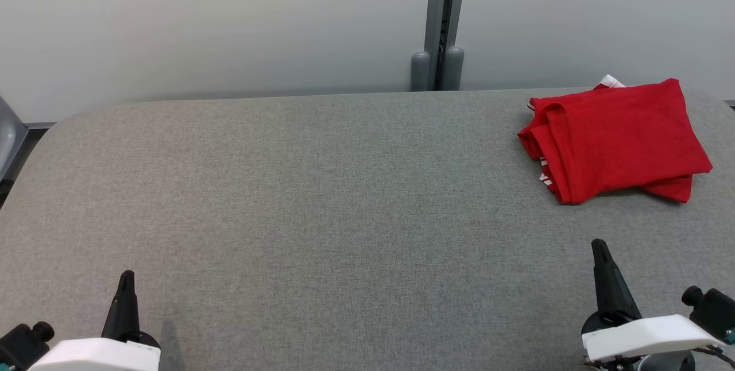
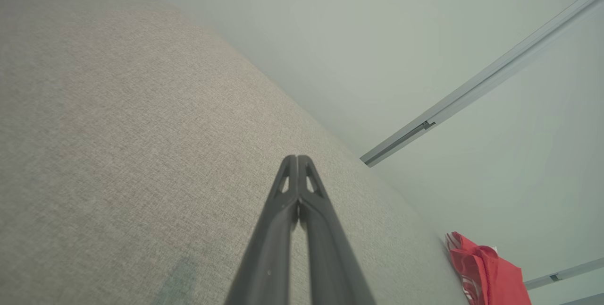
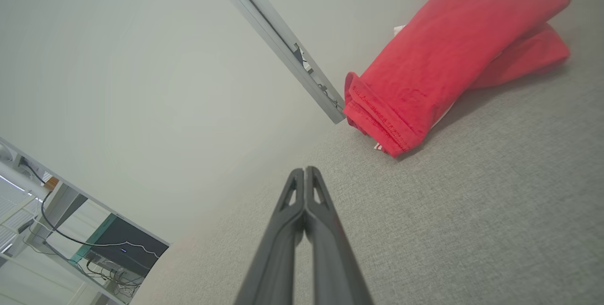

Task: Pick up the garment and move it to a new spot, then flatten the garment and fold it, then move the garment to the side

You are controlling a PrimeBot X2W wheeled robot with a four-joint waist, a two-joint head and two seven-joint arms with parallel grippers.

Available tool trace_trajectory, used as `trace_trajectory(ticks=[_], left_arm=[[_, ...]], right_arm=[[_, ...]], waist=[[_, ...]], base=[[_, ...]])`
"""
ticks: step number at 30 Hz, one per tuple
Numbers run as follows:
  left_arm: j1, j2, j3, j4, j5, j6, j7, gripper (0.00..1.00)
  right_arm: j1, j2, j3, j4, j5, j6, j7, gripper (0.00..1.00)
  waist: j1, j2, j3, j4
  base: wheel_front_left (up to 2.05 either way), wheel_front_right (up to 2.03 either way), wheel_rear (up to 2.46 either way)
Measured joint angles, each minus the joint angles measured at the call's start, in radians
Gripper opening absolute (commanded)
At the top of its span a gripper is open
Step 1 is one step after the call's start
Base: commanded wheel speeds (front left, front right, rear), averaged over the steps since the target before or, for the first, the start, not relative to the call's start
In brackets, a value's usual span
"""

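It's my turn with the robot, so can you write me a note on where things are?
Left gripper: jaws shut, empty, at the near left of the grey table.
Right gripper: jaws shut, empty, near right.
Red garment: folded, at the far right, apart from both grippers.
Done: folding and moving aside, by the look of it.
Left: probably nothing.

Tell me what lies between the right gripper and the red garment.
Only bare grey tabletop separates the right gripper from the red garment, as the head view and the right wrist view both show.
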Motion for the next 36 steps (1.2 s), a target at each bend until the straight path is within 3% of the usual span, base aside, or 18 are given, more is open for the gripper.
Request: trace_trajectory(ticks=[36], left_arm=[[-0.053, 0.006, 0.124, 0.002, -0.377, -0.009, 0.207, 0.00]], right_arm=[[-0.001, 0.019, 0.055, -0.044, 0.390, 0.000, 0.013, 0.00]], waist=[[0.0000, 0.0000, -0.006, 0.004]], base=[[0.00, 0.00, 0.00]])
